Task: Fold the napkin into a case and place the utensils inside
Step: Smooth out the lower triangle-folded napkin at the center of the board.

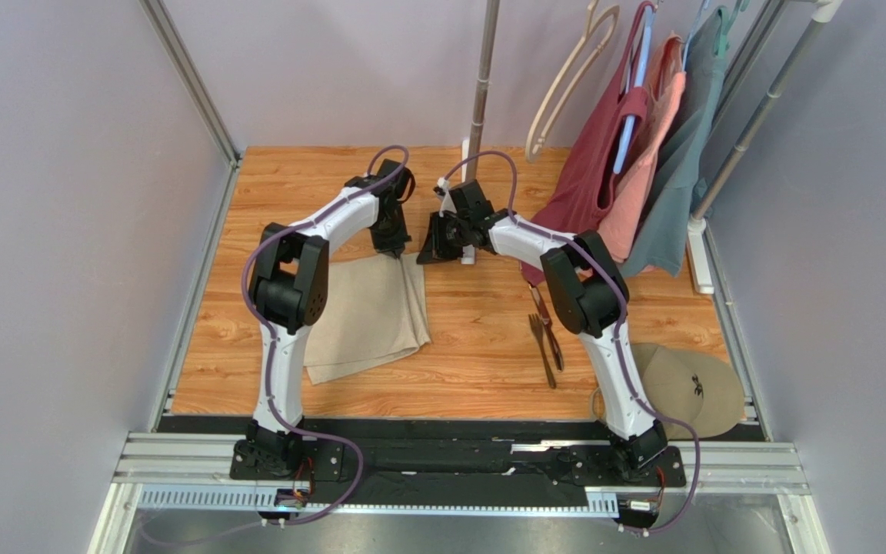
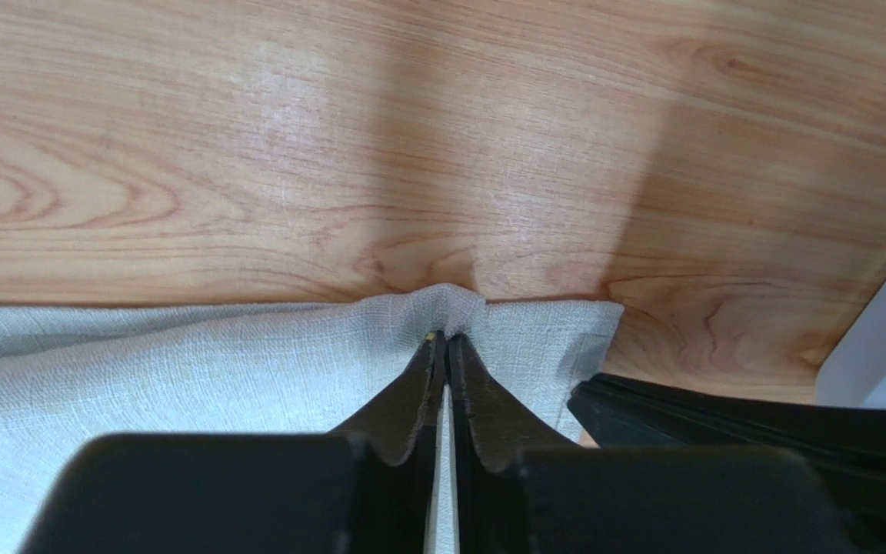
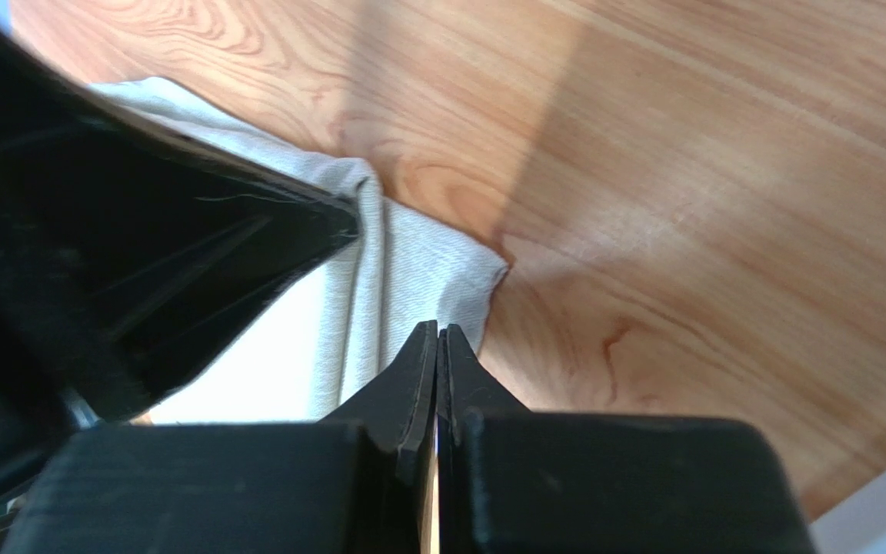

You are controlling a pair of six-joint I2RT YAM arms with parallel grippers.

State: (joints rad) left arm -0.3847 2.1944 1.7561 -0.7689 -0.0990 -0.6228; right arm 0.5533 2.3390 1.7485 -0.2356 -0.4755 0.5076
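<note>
napkin [image 1: 367,314] plain beige; utensils [image 1: 546,337] dk brown; table [image 1: 471,341] orange wood-grain.

place: robot lab | evidence: pale lilac booth walls [image 1: 55,231], aluminium rail [image 1: 748,468], clothes rack [image 1: 485,69]

Pale lilac walls [image 1: 55,173] enclose a wood-grain tabletop [image 1: 482,358], garments [image 1: 633,162] hanging on a rack [image 1: 760,110] at far right.

Napkin [image 1: 367,317]: on the worktop [image 1: 471,346], left of centre.
Utensils [image 1: 545,332]: on the worktop, right of the napkin, well apart from it.
Tan cap [image 1: 696,390]: near right corner, right of the utensils.
Garments [image 1: 633,162]: hanging at the far right.
Left jaws: on the napkin's far edge.
Right jaws: at its far right corner.
</note>
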